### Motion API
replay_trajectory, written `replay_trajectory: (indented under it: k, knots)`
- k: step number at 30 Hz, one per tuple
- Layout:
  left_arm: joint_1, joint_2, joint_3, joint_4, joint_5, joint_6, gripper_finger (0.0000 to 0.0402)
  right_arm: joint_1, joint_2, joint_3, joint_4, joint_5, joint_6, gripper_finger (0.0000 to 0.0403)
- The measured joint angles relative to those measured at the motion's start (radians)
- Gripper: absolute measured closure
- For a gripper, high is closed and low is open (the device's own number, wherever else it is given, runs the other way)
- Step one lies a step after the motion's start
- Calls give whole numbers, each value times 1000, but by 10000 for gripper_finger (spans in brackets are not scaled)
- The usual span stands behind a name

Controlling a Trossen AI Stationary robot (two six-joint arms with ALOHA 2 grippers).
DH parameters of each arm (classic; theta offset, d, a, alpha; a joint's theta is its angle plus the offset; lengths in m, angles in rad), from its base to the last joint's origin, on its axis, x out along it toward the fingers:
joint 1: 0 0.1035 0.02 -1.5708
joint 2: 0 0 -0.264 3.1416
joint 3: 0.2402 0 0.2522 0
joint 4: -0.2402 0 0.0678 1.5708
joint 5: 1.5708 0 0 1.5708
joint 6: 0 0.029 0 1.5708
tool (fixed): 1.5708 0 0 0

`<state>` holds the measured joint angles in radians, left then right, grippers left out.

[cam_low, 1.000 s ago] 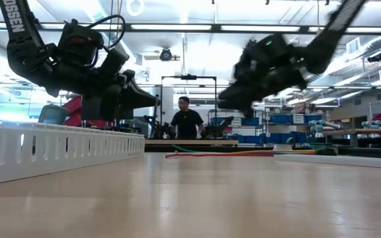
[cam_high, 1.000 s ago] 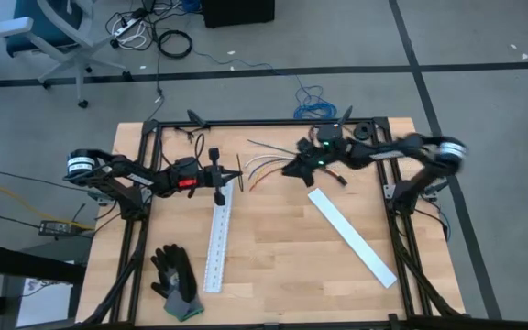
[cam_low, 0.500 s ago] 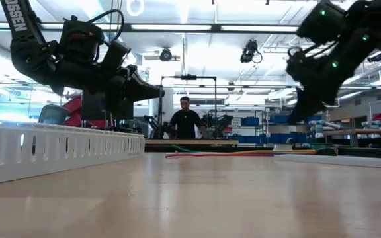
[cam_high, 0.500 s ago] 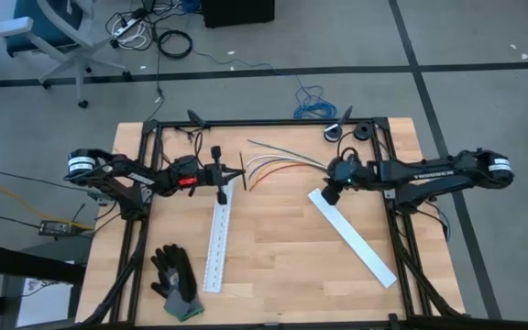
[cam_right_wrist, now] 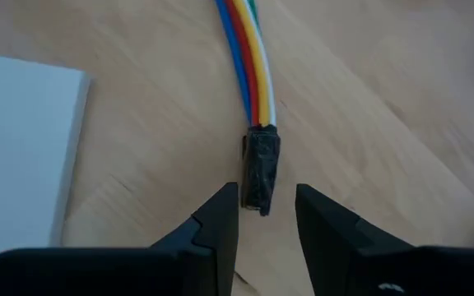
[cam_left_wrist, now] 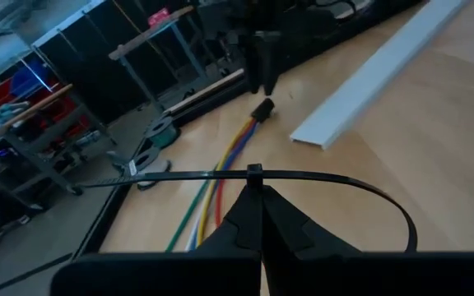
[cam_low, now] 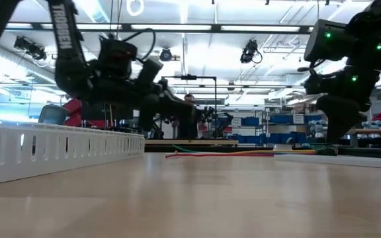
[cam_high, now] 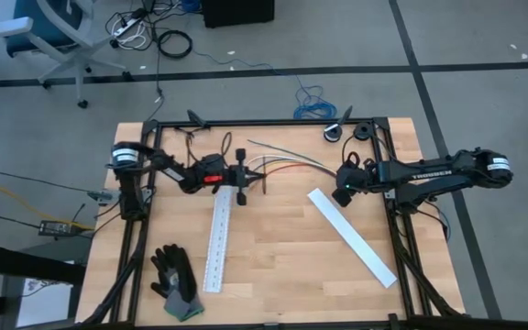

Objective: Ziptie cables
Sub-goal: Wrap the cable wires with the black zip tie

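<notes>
Left wrist view shows the left gripper (cam_left_wrist: pixel 261 215) pinched shut on the ziptie (cam_left_wrist: pixel 303 178), which bows across its closed fingertips above the near ends of the cables (cam_left_wrist: pixel 212 182). The right gripper (cam_right_wrist: pixel 267 215) hangs partly open, jaws either side of the cables' black-taped end (cam_right_wrist: pixel 261 168) on the table (cam_high: pixel 282 247), gripping nothing. By my judgement nothing is bundled yet: looping and cinching remain

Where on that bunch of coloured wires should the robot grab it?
Probably at the black taped end, where the cables are bound into one firm stub. They lie flat on the table, so come from above; the open right gripper already points at it.
</notes>
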<state>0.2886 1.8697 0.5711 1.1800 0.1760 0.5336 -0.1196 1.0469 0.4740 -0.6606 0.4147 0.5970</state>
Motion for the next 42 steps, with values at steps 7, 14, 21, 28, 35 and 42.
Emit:
replay_trajectory:
  k: [7, 14, 21, 28, 35, 42]
  knots:
    - [7, 40, 80, 15, 53, -27, 402, 0, 0, -54, 55, -11, -2, 293]
    - [23, 40, 105, 5, 89, -44, 402, 2, -3, -168, 193, -5, 53, 302]
    - [23, 40, 106, 5, 92, -44, 402, 39, 0, -183, 275, 54, -9, 389]
    - [22, 40, 106, 2, 92, -44, 402, 96, 0, -184, 417, 56, -39, 402]
    - [22, 40, 106, -9, 91, -44, 402, 195, 0, -183, 738, -17, -167, 402]
    - [29, 40, 106, -8, 91, -43, 402, 218, 106, -156, 955, -161, -235, 402]
